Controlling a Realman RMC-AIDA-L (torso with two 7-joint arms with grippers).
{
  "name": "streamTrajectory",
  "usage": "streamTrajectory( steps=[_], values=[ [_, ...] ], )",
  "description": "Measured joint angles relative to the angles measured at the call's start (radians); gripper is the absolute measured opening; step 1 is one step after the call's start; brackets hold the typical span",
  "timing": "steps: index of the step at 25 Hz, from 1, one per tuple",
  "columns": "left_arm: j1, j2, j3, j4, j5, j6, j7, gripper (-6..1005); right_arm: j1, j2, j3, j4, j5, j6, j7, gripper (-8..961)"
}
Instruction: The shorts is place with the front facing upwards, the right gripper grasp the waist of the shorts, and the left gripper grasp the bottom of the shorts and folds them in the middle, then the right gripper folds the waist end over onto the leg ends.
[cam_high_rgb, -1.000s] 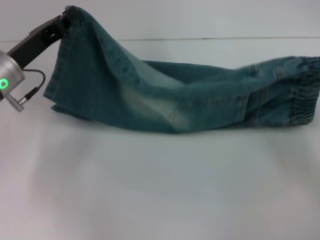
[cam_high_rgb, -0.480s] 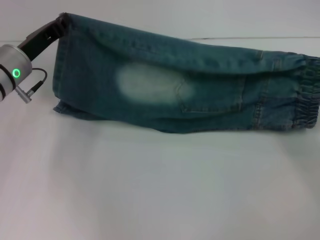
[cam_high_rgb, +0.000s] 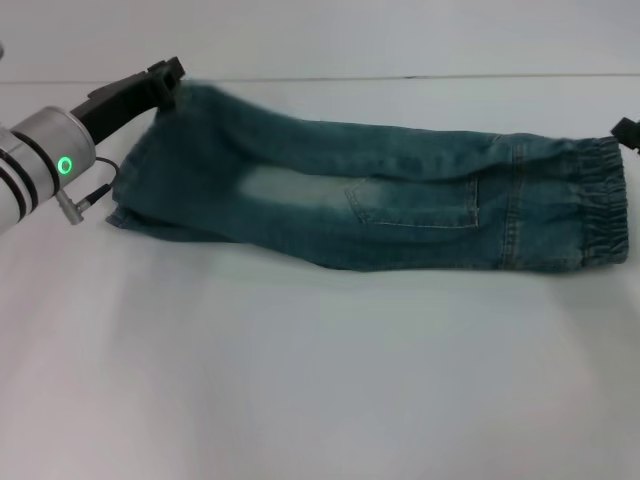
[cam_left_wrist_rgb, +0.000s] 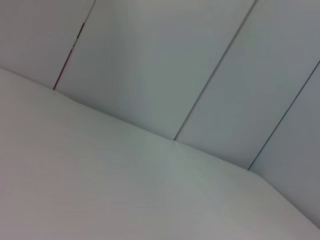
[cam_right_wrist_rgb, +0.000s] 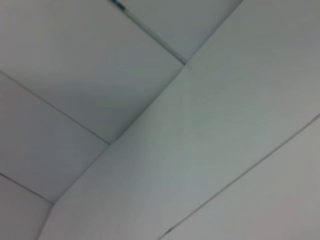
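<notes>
Lowered since the earlier frame, the shorts (cam_high_rgb: 380, 205) lie folded on the tabletop (cam_high_rgb: 320, 380); I see the left pincer (cam_high_rgb: 168, 82) opening at the leg ends (cam_high_rgb: 140, 185) upper left, right pincer's (cam_high_rgb: 627, 130) grip indiscernible.

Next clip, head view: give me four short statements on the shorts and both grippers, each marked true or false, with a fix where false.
1. The shorts lie folded lengthwise on the table. True.
2. The waist points to the robot's left. False: it is at the right.
3. The left gripper is at the leg ends. True.
4. The right gripper is fully in view. False: only a black tip shows at the picture's edge beside the waist.
</notes>
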Motion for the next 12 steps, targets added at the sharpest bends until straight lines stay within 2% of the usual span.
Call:
streamTrajectory(
  steps=[4, 7, 12],
  values=[
    [0.008, -0.002, 0.002, 0.003, 0.000, 0.006, 0.000, 134, 0.001, 0.002, -0.013, 0.000, 0.002, 0.005, -0.041, 166],
    [0.021, 0.000, 0.004, 0.014, 0.000, 0.030, 0.002, 259, -0.013, 0.002, -0.009, -0.004, 0.005, 0.000, -0.055, 276],
    [0.057, -0.005, 0.029, 0.042, -0.012, 0.157, 0.070, 465, -0.061, -0.001, -0.002, -0.010, 0.065, -0.064, -0.082, 470]
  ],
)
